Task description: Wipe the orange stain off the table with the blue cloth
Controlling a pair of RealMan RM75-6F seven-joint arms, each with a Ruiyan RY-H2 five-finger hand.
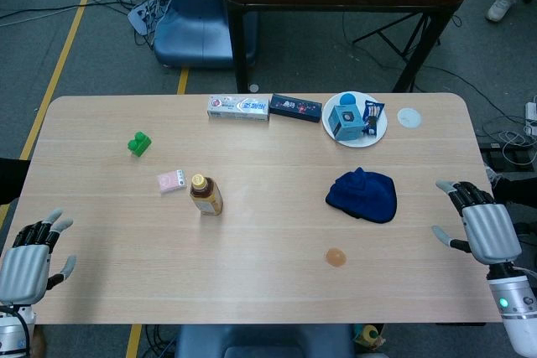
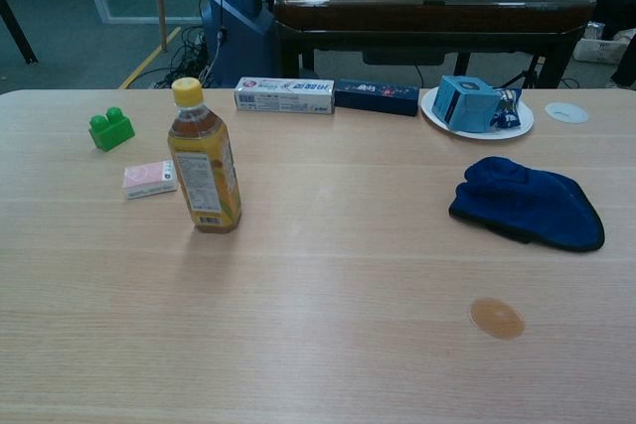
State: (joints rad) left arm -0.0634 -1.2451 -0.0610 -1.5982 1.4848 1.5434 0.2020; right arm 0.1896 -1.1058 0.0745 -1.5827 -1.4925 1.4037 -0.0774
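Observation:
A crumpled dark blue cloth (image 1: 362,194) (image 2: 527,202) lies on the right half of the wooden table (image 1: 252,282). The round orange stain (image 1: 336,257) (image 2: 496,318) sits nearer the front edge, a little left of the cloth. My right hand (image 1: 482,225) hovers at the table's right edge, to the right of the cloth, fingers spread and holding nothing. My left hand (image 1: 29,259) is at the front left corner, fingers apart and empty. Neither hand shows in the chest view.
A tea bottle (image 1: 205,195) (image 2: 204,158) stands left of centre beside a pink packet (image 1: 171,181). A green block (image 1: 139,143) lies far left. At the back are a toothpaste box (image 1: 239,107), a dark box (image 1: 295,107), a plate (image 1: 377,133) with a blue carton, and a small white disc (image 1: 409,117).

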